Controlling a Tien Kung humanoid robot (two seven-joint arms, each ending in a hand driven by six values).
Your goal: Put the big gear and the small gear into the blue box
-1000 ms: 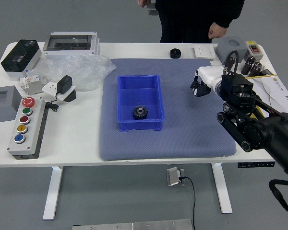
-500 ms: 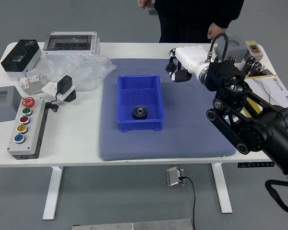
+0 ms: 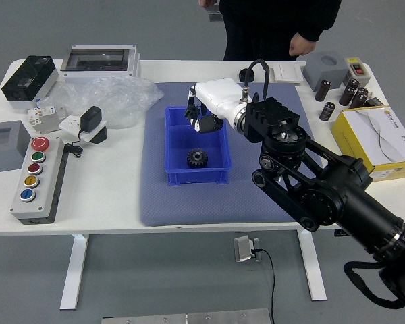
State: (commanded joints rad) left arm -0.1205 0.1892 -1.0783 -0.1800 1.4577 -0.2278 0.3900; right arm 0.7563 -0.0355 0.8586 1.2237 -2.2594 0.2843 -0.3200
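Partly closed at the right hand (image 3: 214, 102); can't tell on what. Lose the box's (image 3: 198, 177) far-right corner beneath it. See one gear (image 3: 197, 158) inside, toward the near wall; can't tell big from small. Find mat (image 3: 189, 207) narrow on the box's left, wider rightward, partly under the arm (image 3: 331, 189).

A robotics lab, shown by a robot arm (image 3: 347, 199) and button panel (image 3: 49, 197).

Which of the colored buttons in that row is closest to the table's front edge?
The blue button. It's at the near end of the row, just past the yellow button; all the others sit farther back.
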